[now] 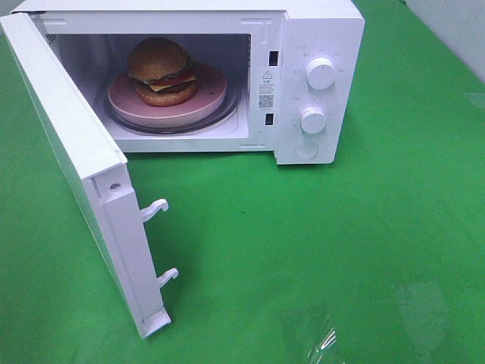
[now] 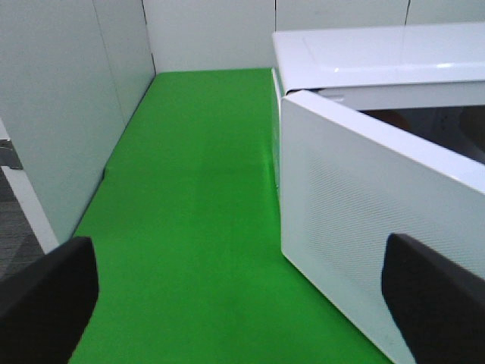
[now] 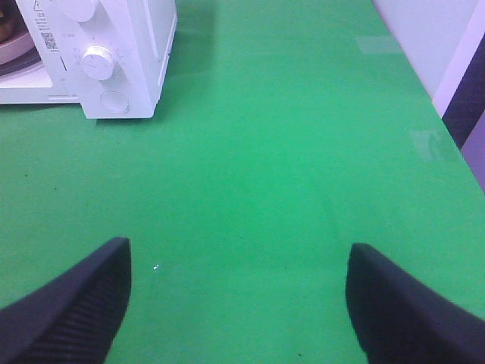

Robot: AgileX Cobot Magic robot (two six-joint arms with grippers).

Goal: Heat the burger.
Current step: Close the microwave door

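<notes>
The robot's black, blunt-fingered plastic left gripper [image 2: 239, 254] is spread wide with nothing between its jaws, while the matching black right gripper [image 3: 239, 254], its inner pads [image 3: 79, 318] finely ribbed, is parted less broadly but equally empty.

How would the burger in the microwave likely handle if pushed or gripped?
The burger is a tall layered stack, so a push would probably tip or shear it. Its domed bun may slip from a pinch. The pink plate under it might slide too.
</notes>
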